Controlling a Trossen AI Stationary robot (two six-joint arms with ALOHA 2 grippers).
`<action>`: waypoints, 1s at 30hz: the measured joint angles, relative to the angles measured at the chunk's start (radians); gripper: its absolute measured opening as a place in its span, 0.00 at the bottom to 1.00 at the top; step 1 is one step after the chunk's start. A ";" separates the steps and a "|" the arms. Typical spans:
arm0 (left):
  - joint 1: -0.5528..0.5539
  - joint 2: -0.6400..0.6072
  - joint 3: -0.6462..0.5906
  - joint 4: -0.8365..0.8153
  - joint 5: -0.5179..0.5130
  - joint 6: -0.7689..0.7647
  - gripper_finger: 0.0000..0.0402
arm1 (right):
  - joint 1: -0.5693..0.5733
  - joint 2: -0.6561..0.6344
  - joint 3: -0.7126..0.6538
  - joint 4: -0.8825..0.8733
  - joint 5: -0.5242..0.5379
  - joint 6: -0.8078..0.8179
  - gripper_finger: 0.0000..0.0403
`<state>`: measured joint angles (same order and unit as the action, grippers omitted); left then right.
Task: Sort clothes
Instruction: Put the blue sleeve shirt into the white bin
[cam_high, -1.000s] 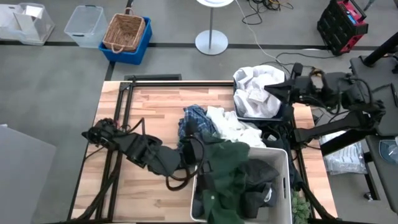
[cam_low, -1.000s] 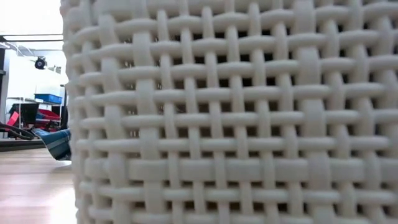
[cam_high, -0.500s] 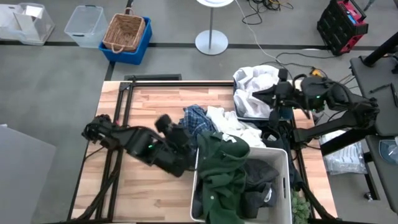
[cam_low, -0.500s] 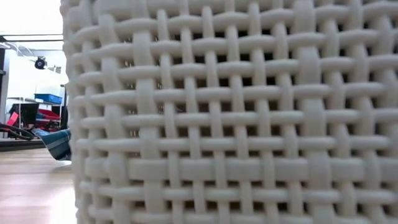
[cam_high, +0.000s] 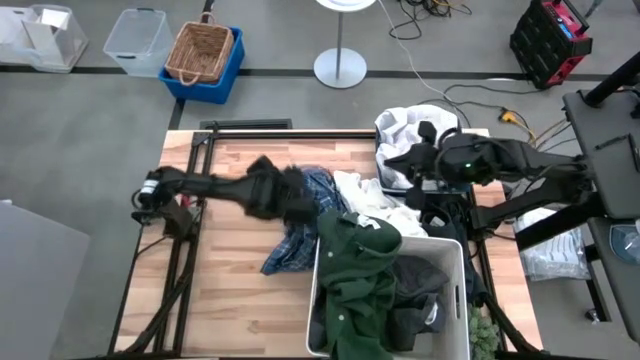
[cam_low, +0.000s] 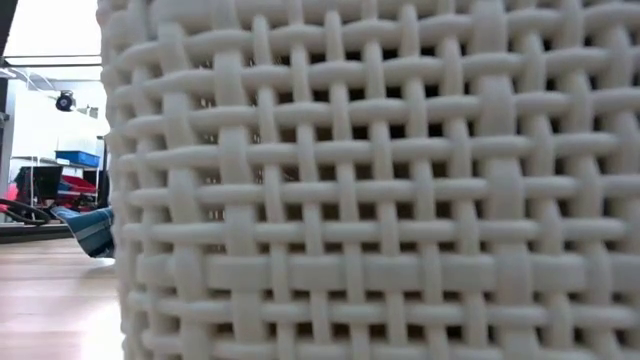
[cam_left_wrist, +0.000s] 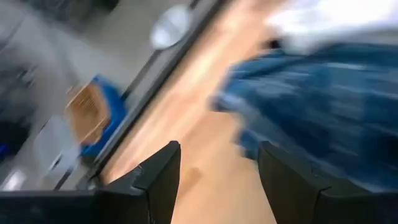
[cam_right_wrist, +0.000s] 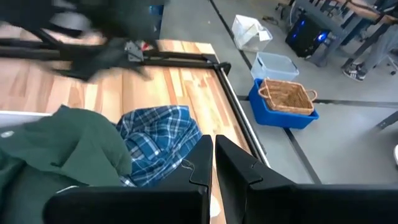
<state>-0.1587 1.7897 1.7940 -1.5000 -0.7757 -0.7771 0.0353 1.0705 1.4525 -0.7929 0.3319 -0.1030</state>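
A blue-and-white plaid garment (cam_high: 300, 215) lies on the wooden table, next to a white garment (cam_high: 375, 200). A dark green garment (cam_high: 355, 260) hangs over the far left rim of the white woven bin (cam_high: 463, 290), with dark grey clothes (cam_high: 415, 285) beside it inside. White clothes (cam_high: 415, 135) fill the navy bin (cam_high: 415, 190). My left gripper (cam_high: 285, 195) is open beside the plaid garment's left edge, and the plaid (cam_left_wrist: 323, 118) shows ahead of its fingers (cam_left_wrist: 217, 180). My right gripper (cam_high: 400, 160) is shut and empty over the navy bin, as its wrist view shows (cam_right_wrist: 214, 168).
The white woven bin fills the low view (cam_low: 380, 180), with a bit of plaid (cam_low: 95, 230) at its left. On the floor beyond the far edge stand a blue crate with a wicker basket (cam_high: 205, 55), clear boxes (cam_high: 135, 40) and a lamp base (cam_high: 340, 68). Bare table (cam_high: 230, 290) lies at the near left.
My left gripper has swung away from the white bin's left rim toward the table's far edge and now sits beside the plaid garment. My right gripper has gone toward the table's left, over the navy bin. More of the plaid now shows on the table by the white bin's left corner.
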 joint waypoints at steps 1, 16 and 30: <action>0.027 -0.007 -0.029 0.005 -0.003 -0.004 0.48 | 0.000 0.010 0.000 0.000 0.000 0.000 0.03; 0.250 -0.221 -0.453 0.580 0.427 0.324 0.48 | 0.000 0.102 0.000 -0.037 0.000 -0.012 0.03; 0.251 -0.238 -0.866 1.265 0.617 0.344 0.48 | 0.000 0.086 0.000 -0.040 0.000 -0.012 0.03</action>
<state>0.0923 1.5513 0.9281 -0.2348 -0.1583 -0.4331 0.0353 1.1568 1.4525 -0.8330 0.3321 -0.1154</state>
